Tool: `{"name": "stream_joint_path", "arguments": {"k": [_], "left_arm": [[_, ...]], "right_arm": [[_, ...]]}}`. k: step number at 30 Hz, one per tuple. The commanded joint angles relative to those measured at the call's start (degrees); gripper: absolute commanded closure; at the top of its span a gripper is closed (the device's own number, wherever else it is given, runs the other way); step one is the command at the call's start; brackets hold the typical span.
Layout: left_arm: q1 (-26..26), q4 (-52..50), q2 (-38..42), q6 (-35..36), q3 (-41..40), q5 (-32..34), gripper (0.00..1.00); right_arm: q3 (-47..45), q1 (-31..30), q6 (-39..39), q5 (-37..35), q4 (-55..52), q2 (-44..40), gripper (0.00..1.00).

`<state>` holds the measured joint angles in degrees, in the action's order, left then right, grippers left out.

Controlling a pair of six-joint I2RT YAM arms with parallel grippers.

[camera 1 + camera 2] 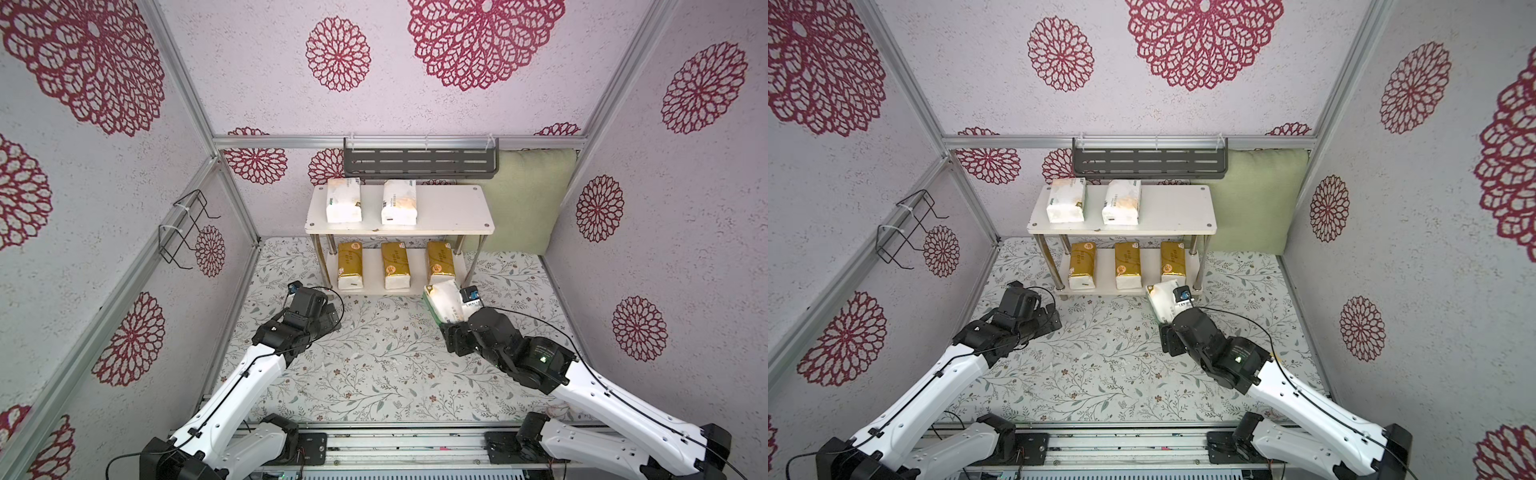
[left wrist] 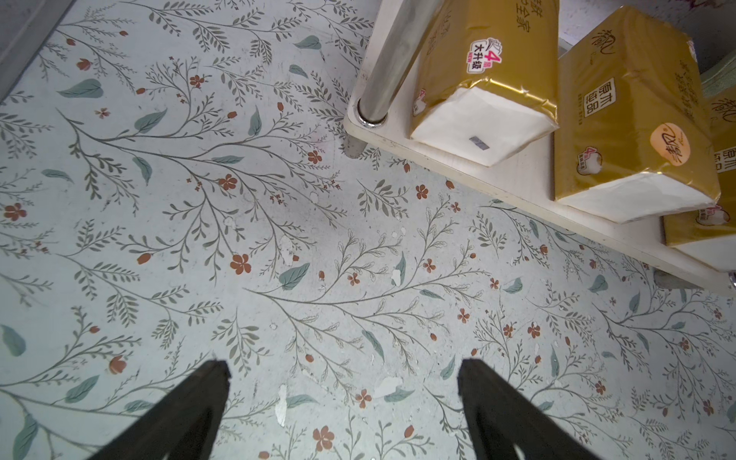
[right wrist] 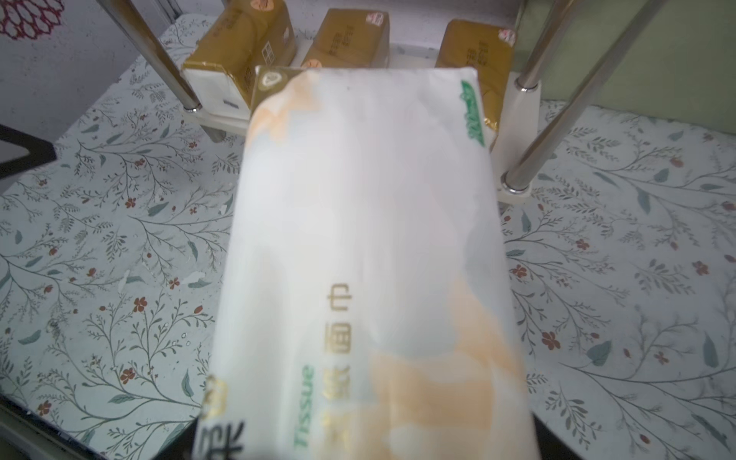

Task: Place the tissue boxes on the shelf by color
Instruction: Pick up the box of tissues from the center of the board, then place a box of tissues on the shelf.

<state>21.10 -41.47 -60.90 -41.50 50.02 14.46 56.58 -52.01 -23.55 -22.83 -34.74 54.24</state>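
Floral table cover (image 1: 374, 365) is spread under the two-tier shelf (image 1: 399, 230), whose upper board (image 1: 457, 208) is bare at its three o'clock end. That spot lies at twelve o'clock from the white tissue pack (image 1: 442, 303), which is gripped by the right gripper (image 1: 455, 328) just before the lower board (image 1: 415, 289), long axis toward eleven o'clock, wrapper soft, orange-printed. The left gripper (image 2: 344, 368) is seen open, empty.
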Motion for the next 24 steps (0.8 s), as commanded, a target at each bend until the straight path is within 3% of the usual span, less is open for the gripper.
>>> {"name": "stream_joint_path", "arguments": {"k": [1,12,24], "left_arm": [[-0.5,0.2,-0.3,0.9,2.1,0.3,0.03],[-0.5,-0.2,0.2,0.8,2.0,0.1,0.03],[-0.4,0.2,1.0,0.2,1.4,-1.0,0.03]], "right_arm": [[6.9,0.7,3.6,-5.7,-3.9,0.3,0.24],[23.1,4.8,14.4,-9.5,2.5,7.4,0.25],[38.8,18.0,20.0,-2.1,11.8,23.0,0.25]]}}
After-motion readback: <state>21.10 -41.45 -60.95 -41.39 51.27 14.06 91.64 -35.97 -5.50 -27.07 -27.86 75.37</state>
